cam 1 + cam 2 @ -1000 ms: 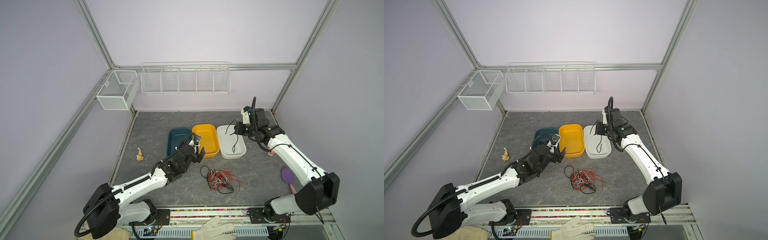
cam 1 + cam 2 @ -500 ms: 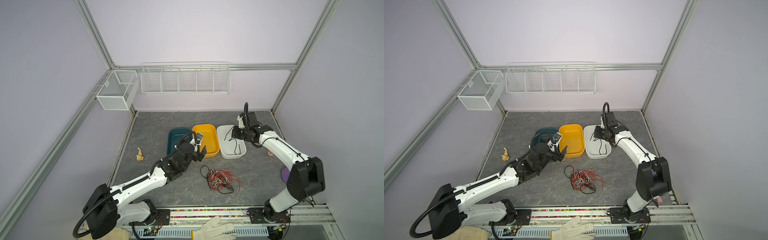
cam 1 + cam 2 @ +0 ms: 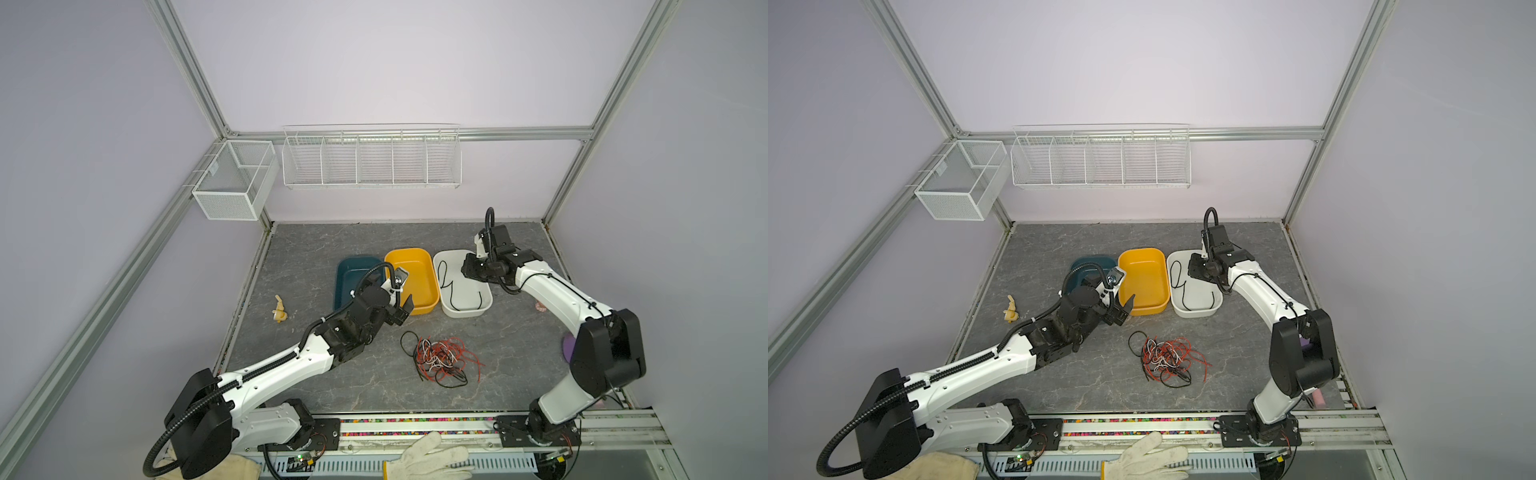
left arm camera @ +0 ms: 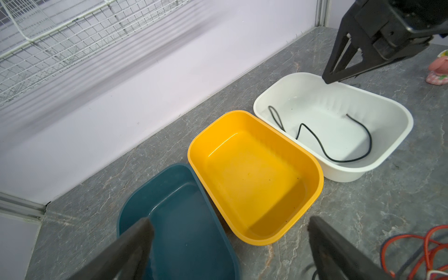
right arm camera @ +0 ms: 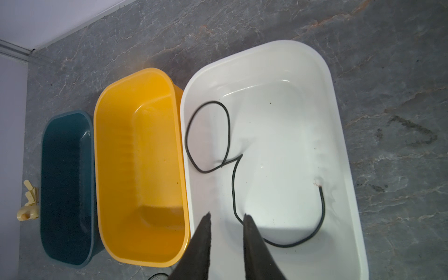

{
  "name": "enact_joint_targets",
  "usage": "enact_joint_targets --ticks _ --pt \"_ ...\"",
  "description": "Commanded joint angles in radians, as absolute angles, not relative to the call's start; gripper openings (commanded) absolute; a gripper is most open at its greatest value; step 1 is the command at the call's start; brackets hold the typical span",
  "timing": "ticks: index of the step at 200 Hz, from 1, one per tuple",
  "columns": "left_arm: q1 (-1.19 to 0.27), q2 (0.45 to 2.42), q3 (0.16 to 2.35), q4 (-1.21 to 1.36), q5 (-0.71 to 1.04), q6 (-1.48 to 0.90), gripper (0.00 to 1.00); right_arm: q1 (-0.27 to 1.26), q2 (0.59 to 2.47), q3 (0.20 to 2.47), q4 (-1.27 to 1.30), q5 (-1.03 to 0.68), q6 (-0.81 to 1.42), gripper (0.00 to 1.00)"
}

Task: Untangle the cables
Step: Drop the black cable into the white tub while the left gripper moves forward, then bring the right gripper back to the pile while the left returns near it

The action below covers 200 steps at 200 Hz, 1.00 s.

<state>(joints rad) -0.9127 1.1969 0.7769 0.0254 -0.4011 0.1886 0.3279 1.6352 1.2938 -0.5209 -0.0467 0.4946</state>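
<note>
3 bins [image 3: 409, 251] rim to rim; table [image 3: 316, 257] bare around cables [image 3: 440, 360]. Right gripper [image 5: 226, 215] over white bin [image 5: 278, 55] — narrow gap, empty; left gripper [image 4: 230, 220] wide, empty.

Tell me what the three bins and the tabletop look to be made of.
White bin, yellow bin, teal bin: likely moulded plastic, glossy; the smooth rounded walls carry soft light reflections.
Tabletop: grey with pale and rusty veins, matte; it looks like stone or slate, though a printed laminate cannot be ruled out.
</note>
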Motion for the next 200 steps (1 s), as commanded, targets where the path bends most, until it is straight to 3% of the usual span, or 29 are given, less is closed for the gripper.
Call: enact_joint_targets --ticks 1,33,98,200 --pt "-0.916 1.197 0.812 0.011 -0.39 0.205 0.99 0.322 1.614 1.284 -0.563 -0.055 0.506 0.3" --pt "-0.917 1.197 0.813 0.007 -0.39 0.208 0.99 0.324 1.513 1.219 -0.554 -0.096 0.512 0.52" --pt "-0.925 1.221 0.845 -0.026 -0.36 0.178 0.99 0.409 1.269 1.043 -0.592 -0.138 0.472 0.73" --pt "-0.925 1.191 0.91 -0.115 -0.402 0.085 0.99 0.658 1.026 0.927 -0.678 -0.057 0.532 0.77"
